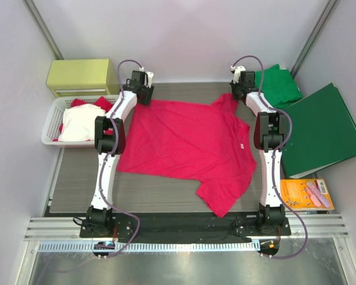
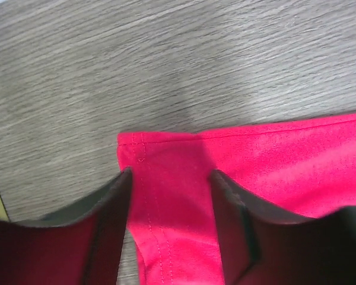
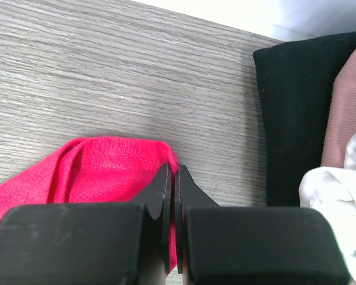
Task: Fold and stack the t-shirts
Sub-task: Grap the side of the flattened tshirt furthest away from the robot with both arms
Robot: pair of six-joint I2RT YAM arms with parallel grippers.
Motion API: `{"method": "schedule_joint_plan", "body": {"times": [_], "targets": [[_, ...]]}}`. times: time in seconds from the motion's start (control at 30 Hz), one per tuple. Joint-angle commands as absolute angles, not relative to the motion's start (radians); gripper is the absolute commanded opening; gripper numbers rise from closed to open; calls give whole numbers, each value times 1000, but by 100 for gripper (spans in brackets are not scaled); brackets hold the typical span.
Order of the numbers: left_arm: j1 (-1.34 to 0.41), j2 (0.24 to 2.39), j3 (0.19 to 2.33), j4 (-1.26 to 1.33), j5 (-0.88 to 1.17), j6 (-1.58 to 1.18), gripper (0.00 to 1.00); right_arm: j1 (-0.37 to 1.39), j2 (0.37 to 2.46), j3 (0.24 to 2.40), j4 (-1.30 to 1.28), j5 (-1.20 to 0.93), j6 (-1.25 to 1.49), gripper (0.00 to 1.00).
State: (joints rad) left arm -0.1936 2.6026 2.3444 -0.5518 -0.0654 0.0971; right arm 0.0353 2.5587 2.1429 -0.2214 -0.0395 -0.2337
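Note:
A bright pinkish-red t-shirt lies spread flat across the grey table. My left gripper is at its far left corner. In the left wrist view the left gripper is open, its fingers straddling the stitched hem corner of the red t-shirt, which lies flat between them. My right gripper is at the far right sleeve. The right gripper is shut on the sleeve hem of the red t-shirt. A green t-shirt lies bunched at the back right. A pale t-shirt lies in the basket.
A white basket stands at the left, with red cloth behind the pale shirt. Behind it is a yellow-green box. A stiff dark-green folder and an orange packet lie at the right. Dark cloth lies just right of the right gripper.

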Motion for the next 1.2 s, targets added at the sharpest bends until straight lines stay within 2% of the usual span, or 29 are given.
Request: {"method": "schedule_joint_plan", "body": {"times": [0.0,0.03,0.17,0.2,0.23,0.27,0.3,0.4,0.5,0.7,0.77,0.8,0.87,1.0,1.17], "targets": [[-193,2615,2341,-560,-81,114,47,41,2557,2103,-333,-44,-248,1],[-193,2617,2341,-560,-81,114,42,41,2556,2102,-331,-43,-249,1],[-192,2623,2347,-561,-84,115,38,44,2556,2102,-331,-38,-250,1],[-192,2625,2347,-560,-86,115,33,44,2556,2102,-331,-37,-249,1],[-192,2625,2349,-560,-87,115,24,43,2557,2102,-330,-37,-249,1],[-192,2626,2350,-561,-87,115,24,43,2556,2100,-330,-34,-249,1],[-192,2626,2350,-558,-110,117,26,43,2556,2102,-330,-34,-247,1],[-190,2625,2350,-540,-191,127,79,43,2557,2102,-331,-35,-248,1],[-183,2597,2309,-496,-253,121,86,43,2556,2100,-330,-40,-250,1],[-179,2640,2365,-525,-229,114,88,43,2553,2097,-331,-38,-252,1],[-183,2649,2387,-546,-199,107,84,43,2553,2095,-330,-40,-252,1],[-183,2655,2396,-546,-184,104,77,44,2553,2095,-327,-40,-252,1],[-183,2664,2411,-571,-160,115,74,43,2554,2097,-327,-38,-252,1],[-184,2726,2532,-664,-126,126,75,44,2549,2091,-327,-38,-253,1],[-186,2720,2514,-678,-89,136,76,46,2540,2074,-314,-43,-256,1]]}}
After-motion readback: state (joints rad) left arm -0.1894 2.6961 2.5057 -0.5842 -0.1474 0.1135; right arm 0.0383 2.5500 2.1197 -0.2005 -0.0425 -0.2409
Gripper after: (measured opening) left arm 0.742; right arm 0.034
